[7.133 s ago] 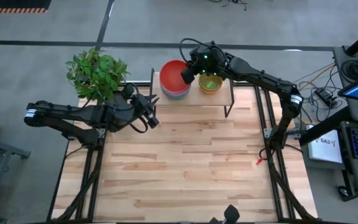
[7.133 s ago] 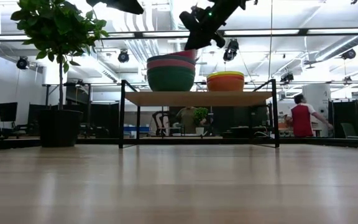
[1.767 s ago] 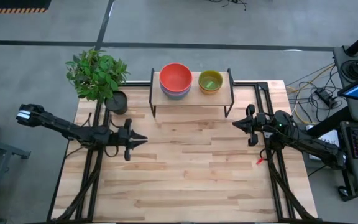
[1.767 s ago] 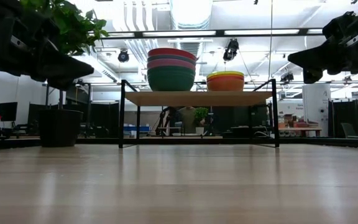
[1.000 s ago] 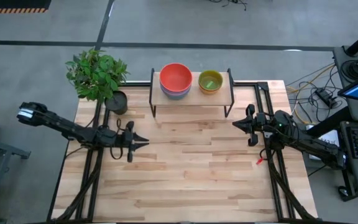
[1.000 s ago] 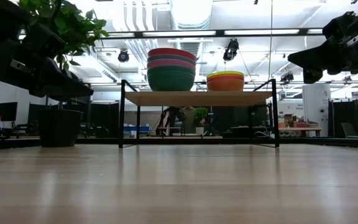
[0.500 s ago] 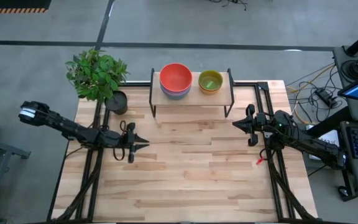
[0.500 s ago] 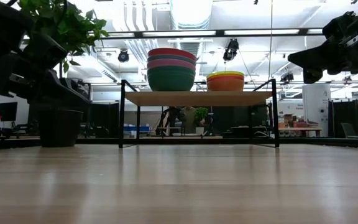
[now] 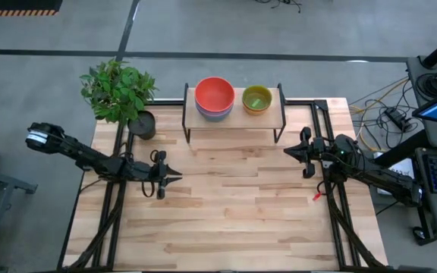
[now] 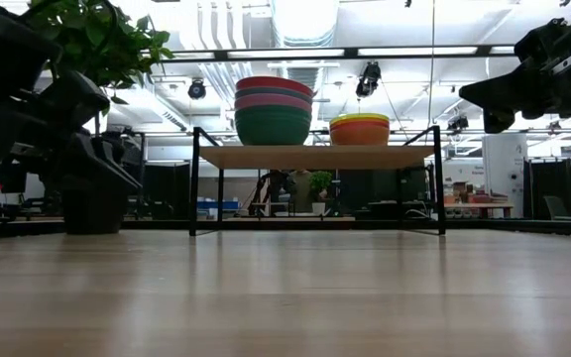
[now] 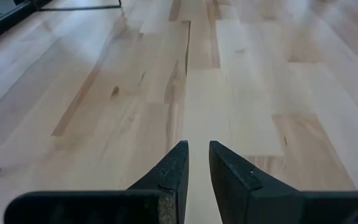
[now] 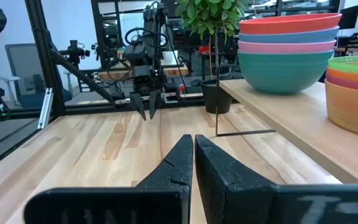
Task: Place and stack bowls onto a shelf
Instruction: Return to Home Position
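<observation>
From above, the red bowl [image 9: 215, 94] covers the larger bowls [image 12: 279, 65] beneath it, leaving only a purplish sliver of rim. The lime green bowl [image 9: 256, 97] likewise hides the small stack [image 12: 353, 93], which the right wrist view's edge cuts off. At tabletop height the left arm [image 10: 28, 109] blocks much of the plant pot [image 10: 92, 218], and both it and the right arm [image 10: 548, 69] run off-frame.

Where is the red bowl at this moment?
High view: the red bowl tops the large stack on the shelf, left of the smaller stack.
</observation>
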`<state>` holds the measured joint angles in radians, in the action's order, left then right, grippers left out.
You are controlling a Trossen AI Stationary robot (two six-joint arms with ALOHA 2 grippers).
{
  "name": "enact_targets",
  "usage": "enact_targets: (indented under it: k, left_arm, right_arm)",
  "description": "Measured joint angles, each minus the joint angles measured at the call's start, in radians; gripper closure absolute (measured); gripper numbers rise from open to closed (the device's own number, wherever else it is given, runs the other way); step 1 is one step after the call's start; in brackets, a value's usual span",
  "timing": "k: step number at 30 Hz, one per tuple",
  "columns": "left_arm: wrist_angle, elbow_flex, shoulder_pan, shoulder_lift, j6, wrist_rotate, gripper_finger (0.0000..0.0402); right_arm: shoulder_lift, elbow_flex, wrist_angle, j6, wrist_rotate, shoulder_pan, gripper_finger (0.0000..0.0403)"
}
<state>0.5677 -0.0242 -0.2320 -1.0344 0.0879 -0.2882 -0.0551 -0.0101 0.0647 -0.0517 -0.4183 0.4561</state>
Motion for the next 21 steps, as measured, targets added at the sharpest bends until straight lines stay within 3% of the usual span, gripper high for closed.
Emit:
enact_targets:
  k: [21]
  left_arm:
    - [0.001,0.000,0.000,-0.100,0.000,0.000,0.0355]
  right_arm:
    - [0.000,0.000,0.000,0.000,0.000,0.000,0.0394]
